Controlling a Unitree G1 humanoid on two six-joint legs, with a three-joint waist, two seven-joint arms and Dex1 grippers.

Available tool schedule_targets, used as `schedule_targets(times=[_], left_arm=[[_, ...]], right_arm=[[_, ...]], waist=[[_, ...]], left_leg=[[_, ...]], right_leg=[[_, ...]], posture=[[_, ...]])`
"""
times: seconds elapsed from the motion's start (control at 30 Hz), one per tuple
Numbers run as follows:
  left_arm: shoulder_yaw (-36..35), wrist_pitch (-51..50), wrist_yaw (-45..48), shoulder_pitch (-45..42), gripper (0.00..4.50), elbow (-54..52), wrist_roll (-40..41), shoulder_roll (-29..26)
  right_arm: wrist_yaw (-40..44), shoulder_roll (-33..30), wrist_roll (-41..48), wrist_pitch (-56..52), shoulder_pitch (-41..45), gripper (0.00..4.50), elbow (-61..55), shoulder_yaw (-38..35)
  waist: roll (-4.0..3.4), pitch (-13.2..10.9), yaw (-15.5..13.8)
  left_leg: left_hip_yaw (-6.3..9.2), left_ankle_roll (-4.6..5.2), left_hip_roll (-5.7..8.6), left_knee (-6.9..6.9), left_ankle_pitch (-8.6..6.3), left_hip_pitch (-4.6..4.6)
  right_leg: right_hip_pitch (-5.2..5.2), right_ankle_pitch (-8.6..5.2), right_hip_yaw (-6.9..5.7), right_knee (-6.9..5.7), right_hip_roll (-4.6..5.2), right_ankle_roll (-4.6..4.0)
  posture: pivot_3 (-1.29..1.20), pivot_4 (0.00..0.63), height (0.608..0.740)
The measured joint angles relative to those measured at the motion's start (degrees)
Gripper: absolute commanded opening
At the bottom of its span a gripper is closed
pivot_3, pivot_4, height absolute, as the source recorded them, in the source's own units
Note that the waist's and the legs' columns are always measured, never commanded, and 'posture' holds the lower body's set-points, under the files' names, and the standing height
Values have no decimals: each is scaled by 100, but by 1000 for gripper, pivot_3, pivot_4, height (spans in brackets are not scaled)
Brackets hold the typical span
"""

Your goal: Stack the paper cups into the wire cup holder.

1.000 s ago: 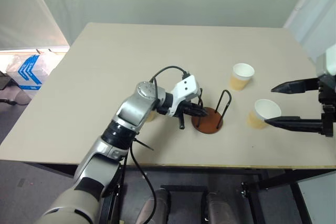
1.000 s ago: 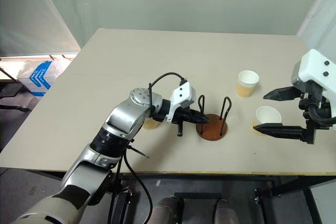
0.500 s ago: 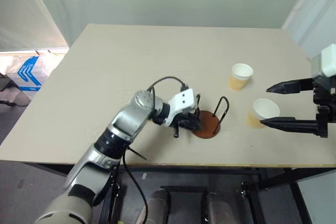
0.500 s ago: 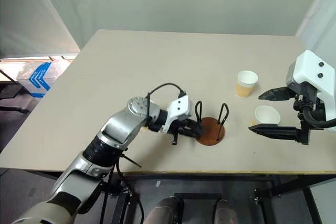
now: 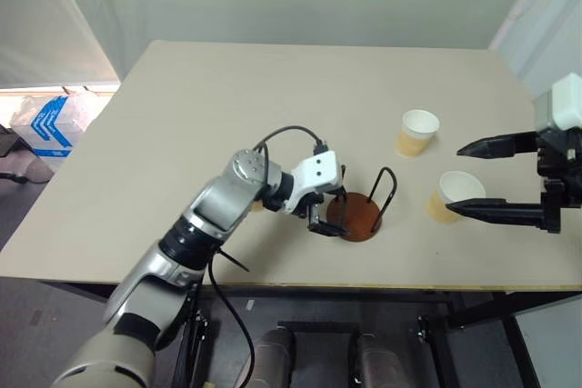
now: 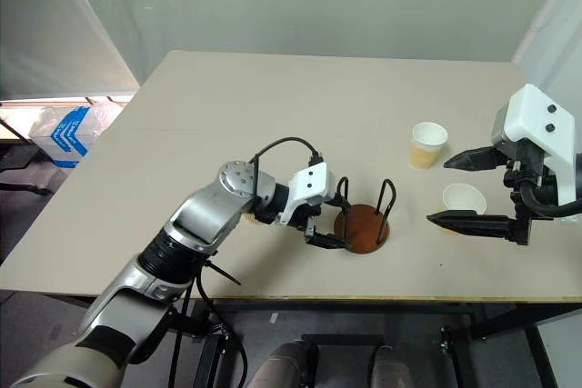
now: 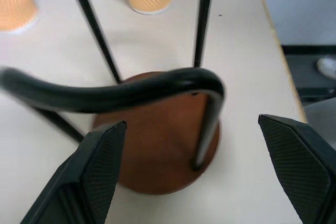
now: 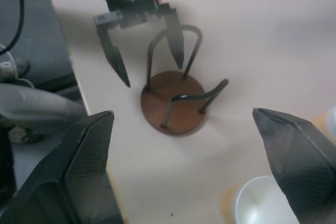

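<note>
The wire cup holder [image 5: 356, 218], a reddish-brown disc with two upright black wire loops, stands empty near the table's front edge. My left gripper [image 6: 329, 220] is open at its left side, fingers either side of the nearest loop [image 7: 131, 90]. Two tan paper cups stand upright to the right, one farther back [image 5: 417, 132] and one nearer [image 5: 452, 195]. My right gripper [image 6: 437, 190] hovers open above the table, just on the holder's side of the nearer cup [image 8: 260, 203]. The right wrist view looks down on the holder [image 8: 173, 103] and the left gripper [image 8: 149, 59].
The beige table [image 5: 227, 106] has bare room at the back and left. Its front edge [image 5: 300, 286] runs close below the holder. A white box with blue print [image 5: 50, 124] lies on the floor to the left.
My left gripper has gone from shut to open at the holder's left loop and has drawn slightly left. The right gripper has stayed open in place.
</note>
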State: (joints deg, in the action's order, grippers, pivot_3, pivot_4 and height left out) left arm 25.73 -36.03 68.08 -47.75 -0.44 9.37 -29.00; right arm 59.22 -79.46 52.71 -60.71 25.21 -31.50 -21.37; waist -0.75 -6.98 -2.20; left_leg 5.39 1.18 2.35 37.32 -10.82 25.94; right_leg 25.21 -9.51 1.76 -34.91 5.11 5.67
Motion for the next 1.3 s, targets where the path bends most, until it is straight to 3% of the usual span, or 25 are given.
schedule_targets(times=[0.2,0.33,0.37,0.47,0.8,1.1,1.3], left_arm=[[-211,268,737,-208,4446,-92,220,-624],[-603,332,816,-367,4446,-118,411,-817],[-760,327,797,-391,4446,-118,476,-837],[-1129,272,705,-537,4446,-105,664,-837],[-1600,32,184,-213,4446,-245,801,-1064],[-1688,30,-204,196,4446,-613,720,-1404],[-1853,55,-363,416,4446,-868,721,-1588]], right_arm=[[-130,93,-352,321,674,4500,278,919],[-116,460,-816,574,1689,4500,653,1763],[-97,630,-1067,684,2035,4500,863,2069],[28,1035,-1777,1006,2703,4500,1555,2797],[820,2485,-4499,3189,3915,4500,4975,4687],[751,3650,-6241,5310,4801,4500,8012,5194],[347,4065,-6995,6102,5170,4500,9498,5205]], waist=[[0,0,35],[0,0,58],[0,0,66],[1,0,80],[-2,0,116],[-4,-1,128],[-5,-2,121]], left_leg=[[0,3,-1,0,-6,2],[2,7,-2,2,-7,3],[2,10,-5,7,-9,2],[4,14,-7,8,-7,1],[7,11,-14,-7,-7,7],[12,-12,-18,-25,-14,7],[14,-26,-17,-26,-24,7]], right_leg=[[5,3,-2,1,0,2],[5,15,-5,2,0,-8],[5,40,-5,1,1,-49],[4,46,-8,5,2,-65],[30,67,-21,-1,3,-105],[47,65,-25,-7,3,-165],[47,61,-27,-8,3,-179]], posture=[[0,150,740],[0,150,740],[0,150,740],[0,150,740],[0,150,740],[0,150,740],[0,150,740]])
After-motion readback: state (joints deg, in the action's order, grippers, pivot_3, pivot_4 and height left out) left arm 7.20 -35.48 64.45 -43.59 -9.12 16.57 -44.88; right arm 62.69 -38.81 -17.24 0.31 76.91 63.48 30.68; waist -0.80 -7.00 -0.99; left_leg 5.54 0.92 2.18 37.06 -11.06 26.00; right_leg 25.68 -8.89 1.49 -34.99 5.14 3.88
